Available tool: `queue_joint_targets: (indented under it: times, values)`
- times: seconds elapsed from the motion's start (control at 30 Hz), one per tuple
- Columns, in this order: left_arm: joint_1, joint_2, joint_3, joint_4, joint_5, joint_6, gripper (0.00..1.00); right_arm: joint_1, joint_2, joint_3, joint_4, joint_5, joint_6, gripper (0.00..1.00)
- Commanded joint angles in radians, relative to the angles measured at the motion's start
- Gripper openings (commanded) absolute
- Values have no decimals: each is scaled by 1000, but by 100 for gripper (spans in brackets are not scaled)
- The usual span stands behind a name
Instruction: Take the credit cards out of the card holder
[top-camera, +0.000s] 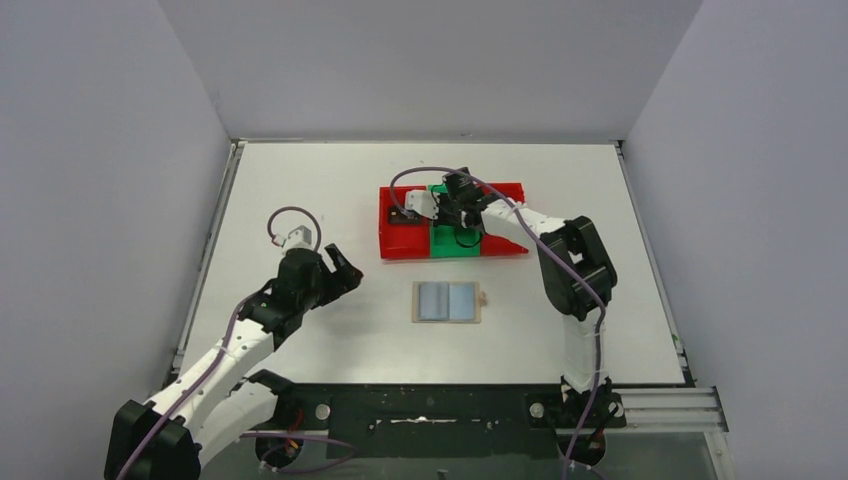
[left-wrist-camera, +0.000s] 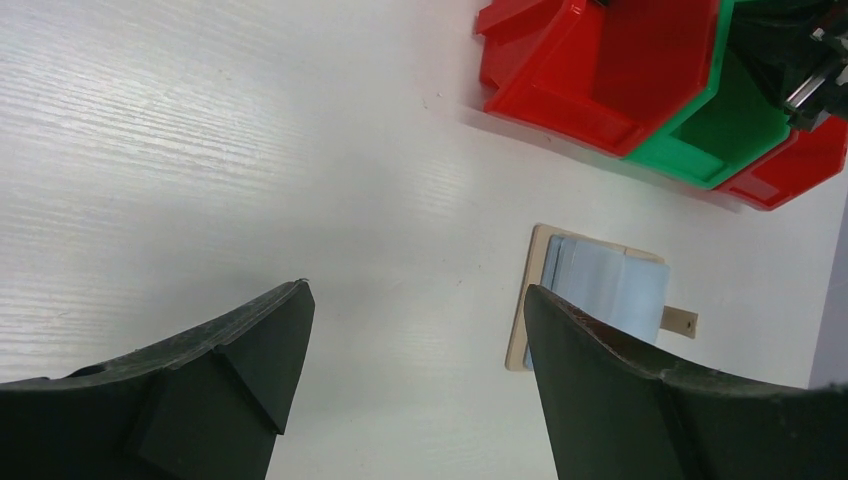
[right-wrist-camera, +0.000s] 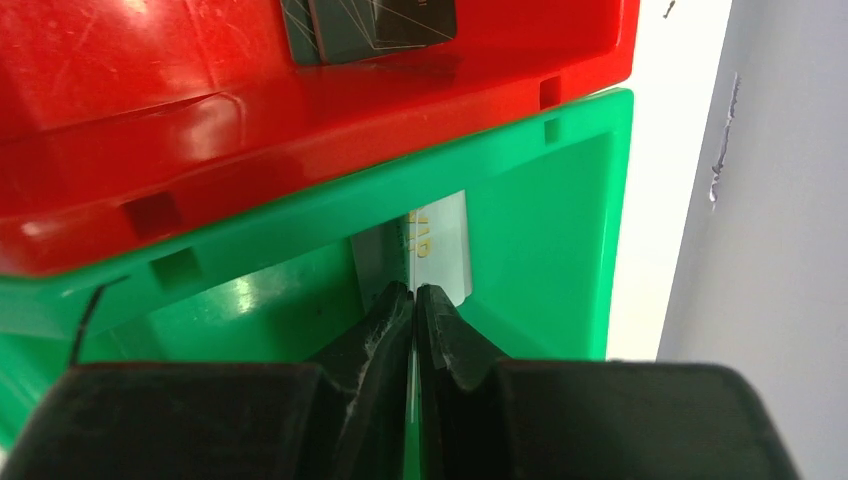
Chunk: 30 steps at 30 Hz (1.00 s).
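Left gripper (left-wrist-camera: 415, 295) spread wide, nothing between the fingers (left-wrist-camera: 620, 400), over the white bench (left-wrist-camera: 200, 130). To the right, card holder (left-wrist-camera: 600, 285) flat and open on the bench, light blue lining up. Tan edge and snap tab (left-wrist-camera: 680, 322) showing, one corner hidden behind a finger. Farther off, well apart from the holder, side by side in a row: red bin (left-wrist-camera: 590, 70), green bin (left-wrist-camera: 715, 140), second red bin (left-wrist-camera: 800, 165).

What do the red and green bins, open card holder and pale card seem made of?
Red bin and green bin: glossy moulded plastic, going by bright highlights and moulded notches. Flat beige-tan card holder: matte, perhaps leather or imitation; light blue lining unclear. Thin silver-grey card: smooth, faintly shiny, likely plastic.
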<state>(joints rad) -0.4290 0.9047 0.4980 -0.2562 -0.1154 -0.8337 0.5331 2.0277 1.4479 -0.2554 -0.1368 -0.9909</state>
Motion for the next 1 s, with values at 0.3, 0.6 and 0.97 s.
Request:
queue_joint_targets:
  times: [0.3,0.6,0.97]
  values:
    - [19,-17,5,14,22,27,78,-28,41,23,79,30,-78,15]
    - [22,-14,-1,14,39,26,78,-43,11,30,24,-32,-58,31]
    - [24,11,6,28,67,25,78,-59,-92,39,142,-43,327,45]
